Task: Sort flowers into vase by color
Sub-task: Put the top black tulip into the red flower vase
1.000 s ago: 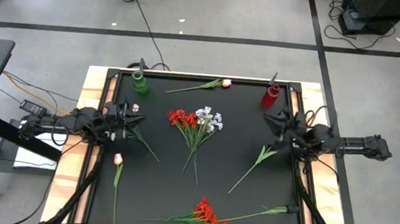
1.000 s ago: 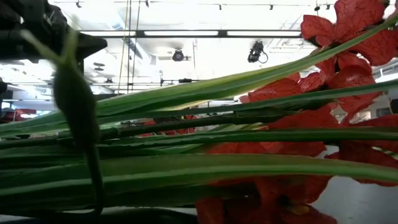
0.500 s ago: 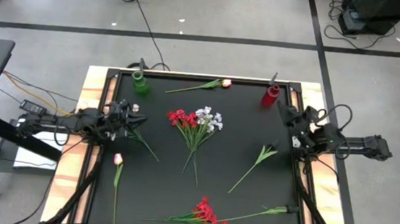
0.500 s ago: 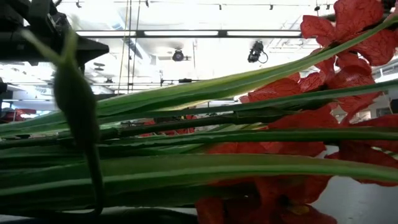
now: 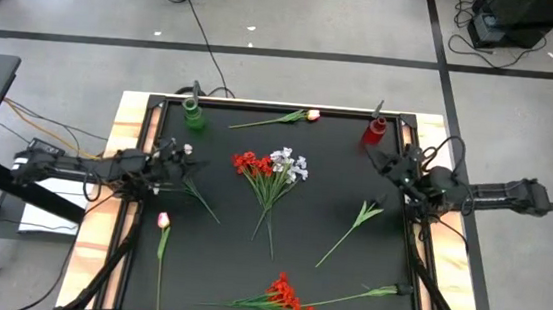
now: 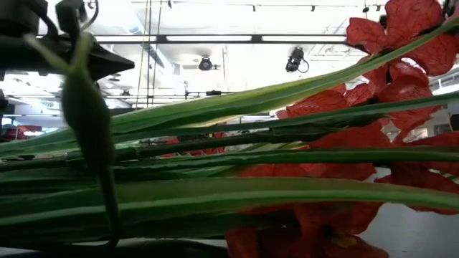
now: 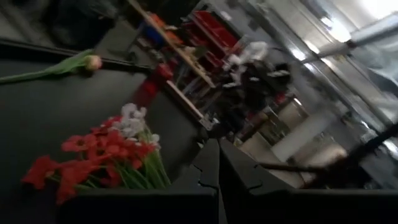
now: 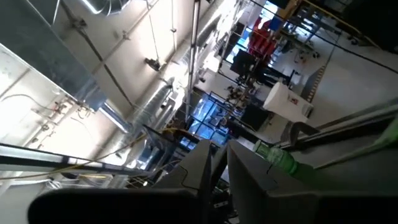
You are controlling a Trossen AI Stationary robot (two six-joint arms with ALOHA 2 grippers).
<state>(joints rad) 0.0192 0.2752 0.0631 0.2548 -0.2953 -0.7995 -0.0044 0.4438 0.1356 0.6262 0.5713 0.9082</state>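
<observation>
Crowding the low view, green stems (image 6: pixel 237 193) and red blooms (image 6: pixel 401 43) block the table; left gripper (image 7: pixel 217 163) pinched closed and empty, right gripper (image 8: pixel 219 163) nearly closed, holding nothing visible.

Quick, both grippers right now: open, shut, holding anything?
Left gripper: shut, at the table's left edge beside a white flower; whether it grips the stem cannot be told.
Right gripper: nearly closed, nothing visibly held.

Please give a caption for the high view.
Both grippers hover at table edges among scattered flowers.
</observation>
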